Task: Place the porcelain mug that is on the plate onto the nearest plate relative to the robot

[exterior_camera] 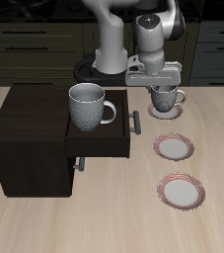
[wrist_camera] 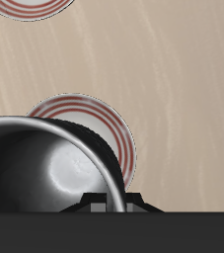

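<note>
The grey-white speckled porcelain mug [exterior_camera: 166, 100] is at the plate [exterior_camera: 172, 115] farthest back, closest to the robot's base. My gripper [exterior_camera: 159, 89] is down on the mug, with its fingers close together at the rim. In the wrist view the mug's dark inside [wrist_camera: 44, 168] fills much of the frame. The plate's reddish-brown rim [wrist_camera: 112, 121] shows just past it. I cannot tell whether the mug rests on the plate or hangs just above it. Two more plates alike in look lie nearer the table's front edge: one [exterior_camera: 174, 147] in the middle, one [exterior_camera: 182, 190] nearest the front.
A larger look-alike mug [exterior_camera: 89, 107] stands in the dark wooden cabinet's drawer, which is pulled out toward the plates. Another plate's rim [wrist_camera: 33, 8] shows in the wrist view.
</note>
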Available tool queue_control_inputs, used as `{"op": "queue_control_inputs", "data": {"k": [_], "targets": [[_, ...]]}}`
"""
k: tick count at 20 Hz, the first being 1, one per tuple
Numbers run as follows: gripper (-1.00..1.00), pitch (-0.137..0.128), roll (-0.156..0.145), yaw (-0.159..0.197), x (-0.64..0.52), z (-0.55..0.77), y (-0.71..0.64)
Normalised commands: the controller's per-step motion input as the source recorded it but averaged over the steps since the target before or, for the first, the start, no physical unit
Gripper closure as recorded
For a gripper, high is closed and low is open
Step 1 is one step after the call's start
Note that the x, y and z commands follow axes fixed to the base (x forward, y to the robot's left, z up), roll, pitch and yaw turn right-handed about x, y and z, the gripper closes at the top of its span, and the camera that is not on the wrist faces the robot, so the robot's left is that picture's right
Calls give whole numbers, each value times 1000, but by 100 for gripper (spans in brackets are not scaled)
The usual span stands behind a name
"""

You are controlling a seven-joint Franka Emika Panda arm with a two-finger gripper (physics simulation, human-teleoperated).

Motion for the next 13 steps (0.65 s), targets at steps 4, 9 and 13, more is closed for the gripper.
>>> {"op": "queue_control_inputs", "data": {"k": [4, 9, 13], "targets": [[-100, 11, -5, 18, 27, -96, 15], [-100, -20, -19, -27, 92, 76, -131], [-100, 4, 5, -1, 50, -18, 37]]}}
